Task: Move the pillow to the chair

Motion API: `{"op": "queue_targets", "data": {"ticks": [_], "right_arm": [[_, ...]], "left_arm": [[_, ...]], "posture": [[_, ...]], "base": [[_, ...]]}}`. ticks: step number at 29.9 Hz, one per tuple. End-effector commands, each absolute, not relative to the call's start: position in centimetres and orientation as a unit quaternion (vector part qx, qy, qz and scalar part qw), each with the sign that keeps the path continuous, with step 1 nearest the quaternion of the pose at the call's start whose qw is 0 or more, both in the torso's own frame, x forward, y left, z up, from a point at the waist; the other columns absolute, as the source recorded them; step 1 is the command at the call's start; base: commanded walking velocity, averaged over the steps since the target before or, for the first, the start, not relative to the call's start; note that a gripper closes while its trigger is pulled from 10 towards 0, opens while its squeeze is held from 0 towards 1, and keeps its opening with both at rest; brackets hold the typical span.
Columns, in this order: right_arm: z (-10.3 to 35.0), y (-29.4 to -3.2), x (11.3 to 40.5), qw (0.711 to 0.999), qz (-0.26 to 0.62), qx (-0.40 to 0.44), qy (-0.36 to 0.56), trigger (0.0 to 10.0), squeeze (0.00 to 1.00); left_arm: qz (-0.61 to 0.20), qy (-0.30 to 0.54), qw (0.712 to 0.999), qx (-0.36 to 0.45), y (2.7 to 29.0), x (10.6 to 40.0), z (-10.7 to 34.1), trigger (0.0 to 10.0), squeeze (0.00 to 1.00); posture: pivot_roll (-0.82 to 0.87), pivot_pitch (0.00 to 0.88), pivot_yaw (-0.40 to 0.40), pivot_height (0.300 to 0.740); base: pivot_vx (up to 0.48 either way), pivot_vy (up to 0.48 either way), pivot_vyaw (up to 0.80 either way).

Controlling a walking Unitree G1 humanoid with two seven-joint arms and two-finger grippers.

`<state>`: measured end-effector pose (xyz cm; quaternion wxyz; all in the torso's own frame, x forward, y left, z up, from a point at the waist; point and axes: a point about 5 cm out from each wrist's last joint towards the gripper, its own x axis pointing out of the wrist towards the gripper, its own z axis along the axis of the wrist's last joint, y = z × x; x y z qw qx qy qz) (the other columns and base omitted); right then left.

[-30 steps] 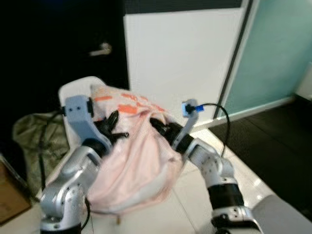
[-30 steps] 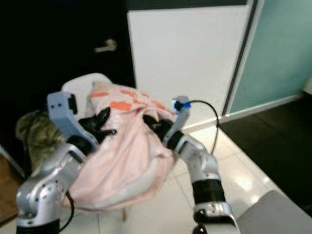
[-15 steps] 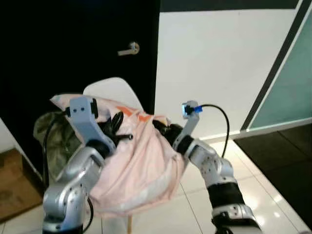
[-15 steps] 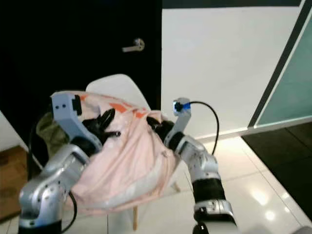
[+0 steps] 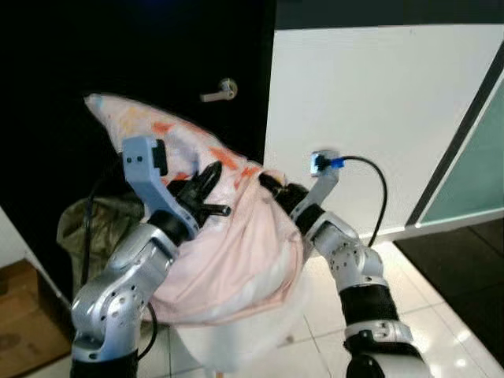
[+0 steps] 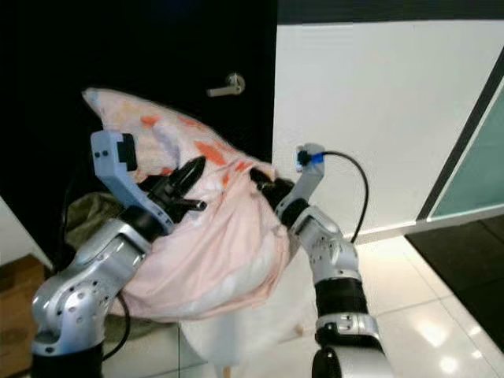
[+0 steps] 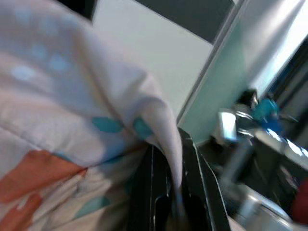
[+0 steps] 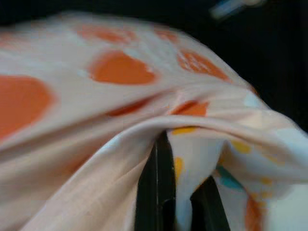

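On the robot's left, the left gripper (image 5: 206, 191) is pinching a fold of the pillow (image 5: 236, 252), its two black fingers (image 7: 159, 192) lying close together with cloth caught between them, as the left wrist view shows. The pillow, pale pink with orange and teal marks, is hanging in the air between the two arms, one corner (image 5: 98, 106) sticking up towards the dark door (image 5: 142, 47) and its handle (image 5: 218, 90), the bulk sagging downward below both grips. Its long axis is running roughly from that upper left corner down and to the right, across the robot's front. Beneath the sagging lower edge, the white chair (image 5: 260, 339) is showing, so the pillow is lying directly above the seat and apart from it, as far as can be judged; whether any cloth is already brushing the chair I cannot tell. Behind, low on the left, an olive bag (image 5: 94, 228) is slumping by the door. On the right, the right gripper (image 5: 274, 189) is likewise nipping a fold of the cover, fingers (image 8: 159, 187) nearly closed on the cloth. Both arms are about equally near, so the coming move seems to call for lowering together.
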<state>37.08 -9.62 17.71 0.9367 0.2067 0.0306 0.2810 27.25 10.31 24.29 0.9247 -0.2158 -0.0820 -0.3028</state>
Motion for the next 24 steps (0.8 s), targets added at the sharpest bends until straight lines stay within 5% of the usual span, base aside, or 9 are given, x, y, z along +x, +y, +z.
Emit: {"op": "queue_targets", "data": {"ticks": [1, 14, 24], "right_arm": [[17.9, -8.6, 37.2, 0.941, 0.288, 0.173, 0.035, 10.0, 0.00], [14.4, -8.0, 36.7, 0.940, 0.290, 0.085, 0.155, 10.0, 0.00], [13.7, -9.6, 37.4, 0.960, 0.226, -0.016, 0.164, 10.0, 0.00]], "left_arm": [[-0.401, -0.058, 0.892, -0.203, 7.4, 25.9, 24.1, 10.0, 0.00], [-0.273, 0.062, 0.951, -0.130, 10.5, 27.3, 19.8, 10.0, 0.00], [-0.452, 0.118, 0.878, -0.105, 8.1, 24.0, 18.9, 10.0, 0.00]], "posture": [[-0.10, 0.000, 0.000, 0.740], [-0.08, 0.008, -0.005, 0.720], [-0.09, 0.023, -0.001, 0.680]], "base": [[0.000, 0.000, 0.00], [0.000, 0.000, 0.00], [0.000, 0.000, 0.00]]}}
